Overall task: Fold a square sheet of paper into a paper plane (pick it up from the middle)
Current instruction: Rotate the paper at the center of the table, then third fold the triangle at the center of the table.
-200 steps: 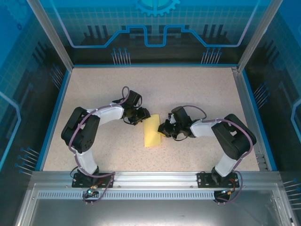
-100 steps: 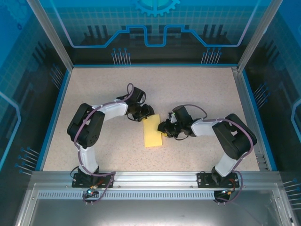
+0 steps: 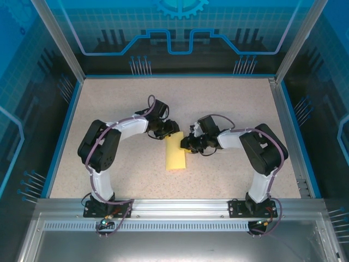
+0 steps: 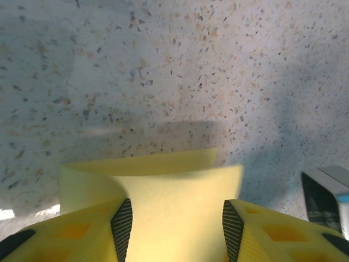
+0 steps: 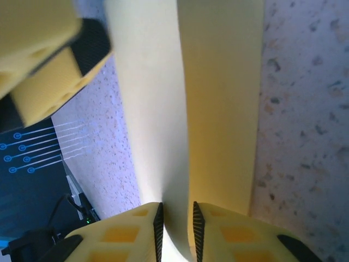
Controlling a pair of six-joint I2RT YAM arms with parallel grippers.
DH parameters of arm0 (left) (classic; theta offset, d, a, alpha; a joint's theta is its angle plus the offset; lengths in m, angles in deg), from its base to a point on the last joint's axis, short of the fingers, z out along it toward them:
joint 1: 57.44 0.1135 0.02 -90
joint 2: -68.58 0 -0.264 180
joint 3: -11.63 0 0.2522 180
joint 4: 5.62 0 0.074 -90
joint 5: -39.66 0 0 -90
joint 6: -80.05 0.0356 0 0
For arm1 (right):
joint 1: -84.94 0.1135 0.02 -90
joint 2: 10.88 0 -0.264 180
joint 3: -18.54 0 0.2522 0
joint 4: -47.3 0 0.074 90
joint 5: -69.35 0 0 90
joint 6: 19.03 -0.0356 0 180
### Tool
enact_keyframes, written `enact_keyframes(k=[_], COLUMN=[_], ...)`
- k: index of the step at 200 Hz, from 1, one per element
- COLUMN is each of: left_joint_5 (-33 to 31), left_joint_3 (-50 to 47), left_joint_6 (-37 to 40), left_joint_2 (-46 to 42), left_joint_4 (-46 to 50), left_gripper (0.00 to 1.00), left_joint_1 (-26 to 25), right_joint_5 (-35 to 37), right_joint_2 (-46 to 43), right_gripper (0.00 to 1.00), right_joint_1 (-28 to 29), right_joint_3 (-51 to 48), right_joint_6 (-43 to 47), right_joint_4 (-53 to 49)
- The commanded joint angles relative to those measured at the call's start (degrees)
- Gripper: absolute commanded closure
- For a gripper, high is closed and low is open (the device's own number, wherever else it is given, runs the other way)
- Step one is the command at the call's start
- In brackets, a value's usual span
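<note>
The square sheet of paper point(image 3: 175, 154) is yellow and lies folded into a narrow strip at the table's middle. My left gripper point(image 3: 169, 131) sits at its far end. In the left wrist view that gripper point(image 4: 177, 228) is open, its pads wide apart over a raised flap of the sheet point(image 4: 174, 191). My right gripper point(image 3: 186, 145) reaches in from the right at the strip's upper right edge. In the right wrist view its jaws point(image 5: 176, 229) are nearly closed, with the sheet's point(image 5: 218, 103) raised fold loose between them. A left finger point(image 5: 49, 60) shows at that view's top left.
The speckled tabletop point(image 3: 120, 103) is bounded by a blue rim and a metal frame point(image 3: 289, 125). Both arms bend inward, elbows out towards the sides. Bare table lies far of and near of the strip.
The left gripper slid slightly right at the sheet's far end. The right gripper moved farther up the sheet's right edge, and the strip now looks narrower.
</note>
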Motion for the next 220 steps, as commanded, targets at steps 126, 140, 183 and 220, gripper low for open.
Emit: enact_keyframes(k=[126,140,183,220], left_joint_5=[-14.7,-18.6,-29.8,-34.3], left_joint_3=[-13.6,-15.4,-16.8,-18.0], left_joint_6=[14.6,17.4,22.7,23.6], left_joint_2=[-19.4,-21.7,-23.3,-23.7], left_joint_4=[3.7,4.4,7.5,7.8], left_gripper=[0.47,0.45,0.4,0.34], left_joint_1=[-11.8,-15.5,-27.2,-31.5], right_joint_5=[-2.4,-3.2,-4.6,-4.6], right_joint_2=[-1.8,-1.6,-1.6,-2.5], right_gripper=[0.77,0.77,0.78,0.82], right_joint_1=[-2.1,-2.1,-2.2,-2.2], right_joint_3=[-0.9,0.0,1.3,3.4], right_joint_6=[-4.3,-4.1,-4.0,-4.1], right_joint_4=[2.8,2.1,0.4,-2.6])
